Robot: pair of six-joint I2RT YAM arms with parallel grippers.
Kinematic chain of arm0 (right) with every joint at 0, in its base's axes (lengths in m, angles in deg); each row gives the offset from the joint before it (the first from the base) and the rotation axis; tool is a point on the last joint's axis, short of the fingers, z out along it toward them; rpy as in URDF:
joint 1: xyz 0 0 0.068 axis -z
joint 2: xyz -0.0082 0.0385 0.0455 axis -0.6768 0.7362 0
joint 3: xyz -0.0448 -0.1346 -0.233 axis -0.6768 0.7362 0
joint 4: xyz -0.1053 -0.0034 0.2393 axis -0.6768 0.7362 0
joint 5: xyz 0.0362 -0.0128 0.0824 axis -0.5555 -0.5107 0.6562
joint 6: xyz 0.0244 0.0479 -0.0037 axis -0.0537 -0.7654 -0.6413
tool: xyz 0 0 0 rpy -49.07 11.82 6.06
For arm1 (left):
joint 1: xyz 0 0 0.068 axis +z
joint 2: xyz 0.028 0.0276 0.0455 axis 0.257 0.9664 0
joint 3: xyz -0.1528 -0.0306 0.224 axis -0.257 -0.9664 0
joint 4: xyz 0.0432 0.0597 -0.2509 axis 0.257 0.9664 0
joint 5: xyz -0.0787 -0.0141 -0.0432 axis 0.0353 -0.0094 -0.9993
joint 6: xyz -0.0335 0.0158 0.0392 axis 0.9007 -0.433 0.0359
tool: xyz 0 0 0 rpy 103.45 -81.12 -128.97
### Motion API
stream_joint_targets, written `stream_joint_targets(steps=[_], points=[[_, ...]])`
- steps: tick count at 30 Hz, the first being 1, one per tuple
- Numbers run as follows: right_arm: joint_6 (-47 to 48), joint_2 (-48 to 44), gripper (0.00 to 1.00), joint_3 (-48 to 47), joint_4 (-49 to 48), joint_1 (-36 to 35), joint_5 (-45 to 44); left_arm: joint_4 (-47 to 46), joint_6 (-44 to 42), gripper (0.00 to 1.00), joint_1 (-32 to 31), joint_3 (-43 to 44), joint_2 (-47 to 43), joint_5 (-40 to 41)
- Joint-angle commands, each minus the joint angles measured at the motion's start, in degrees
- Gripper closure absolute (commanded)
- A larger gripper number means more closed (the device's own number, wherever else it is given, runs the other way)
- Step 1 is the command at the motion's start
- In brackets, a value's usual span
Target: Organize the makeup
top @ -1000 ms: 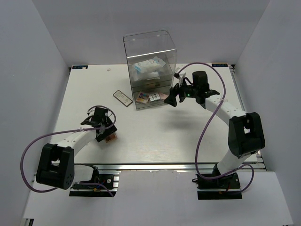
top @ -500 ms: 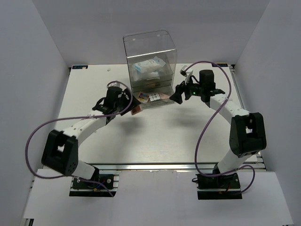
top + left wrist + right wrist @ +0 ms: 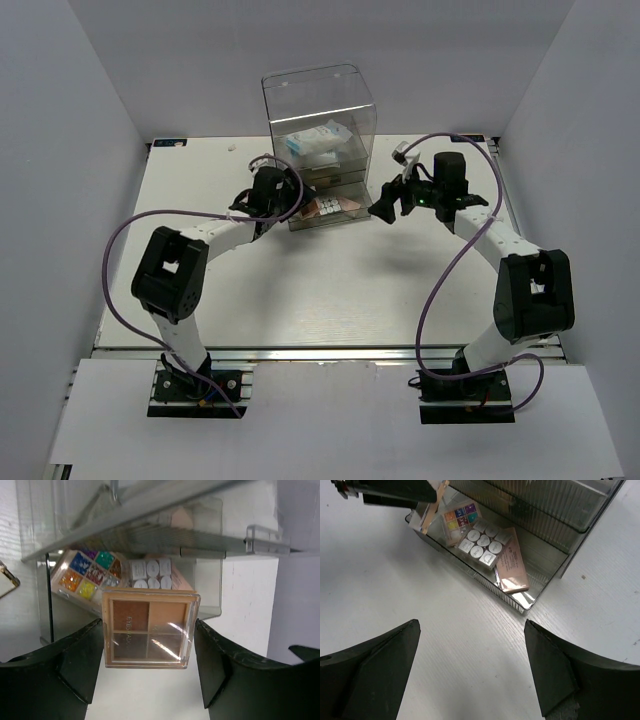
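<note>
A tall clear acrylic drawer box (image 3: pixel 318 110) stands at the middle of the far edge of the white tabletop (image 3: pixel 330 290). Its bottom clear drawer (image 3: pixel 485 582) sticks out toward the near edge.

Three flat pieces lie side by side in that drawer. A multicoloured square-pan palette (image 3: pixel 458 517) is at the left end. A white palette with a grid of round-cornered pans (image 3: pixel 482 542) is in the middle. A pink flat palette (image 3: pixel 512 562) is at the right end. Higher up inside the box sits a white-and-blue plastic packet (image 3: pixel 318 140).

The left pincer (image 3: pixel 148 650) is pinching a peach-framed four-pan eyeshadow palette (image 3: pixel 148 635) with a clear lid, one finger on each side edge. It holds the palette at the left front corner of the open drawer. Whether palette and drawer touch, I cannot tell.

A corner of a dark-framed flat case (image 3: pixel 7 582) shows on the tabletop to the left of the box.

The right pincer (image 3: pixel 470 645) is spread wide with nothing between its fingers. It hangs over bare tabletop just right of the drawer, toward the far right corner.
</note>
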Motion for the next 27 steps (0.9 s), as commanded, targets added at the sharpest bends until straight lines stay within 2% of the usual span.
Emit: stream_joint_targets(steps=[1,9,13,16,23,27], points=[[0.1,-2.0,0.11,0.8,-1.4,0.6,1.7,-5.6,-2.0,0.81,-1.0,2.4,-0.1,3.8],[-0.2,-1.9,0.11,0.9,-1.4,1.0,2.5,-5.6,-7.1,0.74,-3.5,3.1,1.6,12.4],[-0.2,-1.9,0.11,0.8,-1.4,1.0,2.6,-3.5,-8.1,0.58,-4.1,3.9,2.8,14.3],[-0.2,-2.1,0.11,0.9,-1.2,1.0,2.6,-3.1,-8.1,0.39,-4.2,3.7,3.6,14.5],[0.0,-2.4,0.11,1.1,-0.9,1.0,3.0,-2.9,-8.4,0.22,-4.8,4.4,3.3,13.5],[0.3,-2.6,0.11,1.1,-0.7,1.0,3.1,-2.0,-8.7,0.19,-5.2,4.9,1.7,12.5]])
